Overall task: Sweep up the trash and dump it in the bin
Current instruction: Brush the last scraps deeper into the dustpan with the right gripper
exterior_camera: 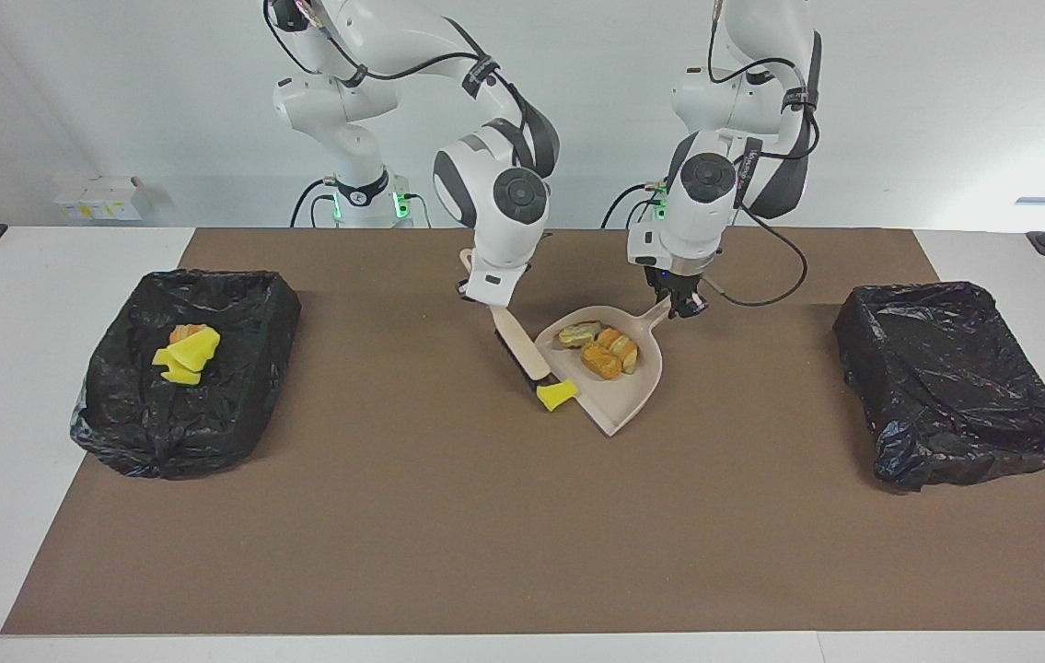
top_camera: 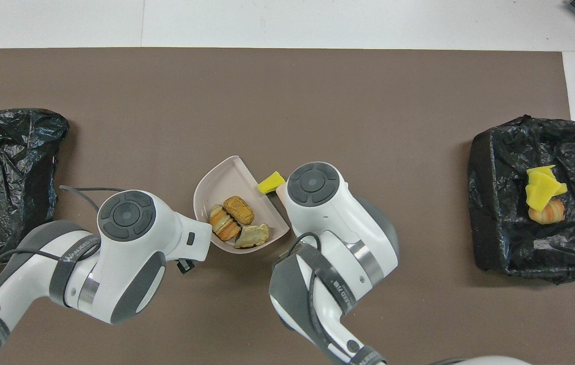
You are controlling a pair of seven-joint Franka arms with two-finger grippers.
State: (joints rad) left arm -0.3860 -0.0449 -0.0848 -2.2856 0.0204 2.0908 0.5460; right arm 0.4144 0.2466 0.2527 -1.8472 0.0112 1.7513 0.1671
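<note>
1. Left gripper (exterior_camera: 686,306) clamped on handle of beige plastic dustpan (exterior_camera: 623,405); three tan crumbly lumps (exterior_camera: 603,351) lay inside.
2. Right gripper (exterior_camera: 485,293) gripped small wooden brush (exterior_camera: 522,348); its yellow bristles sat at dustpan's lip.
3. Black-lined bin (exterior_camera: 117,405), toward right arm's end from dustpan, already held yellow wedges (exterior_camera: 186,354). Dumping remained.

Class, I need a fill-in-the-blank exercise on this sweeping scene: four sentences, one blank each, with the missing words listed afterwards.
1. The left gripper holds the beige dustpan by its ____.
2. The right gripper holds the ____, whose head is at the pan's open edge.
3. The yellow bristles are above the ____ mat, just outside the pan.
4. Yellow wedges already lie in the black-lined bin toward the ____ arm's end of the table.

Missing words: handle; brush; brown; right
</note>
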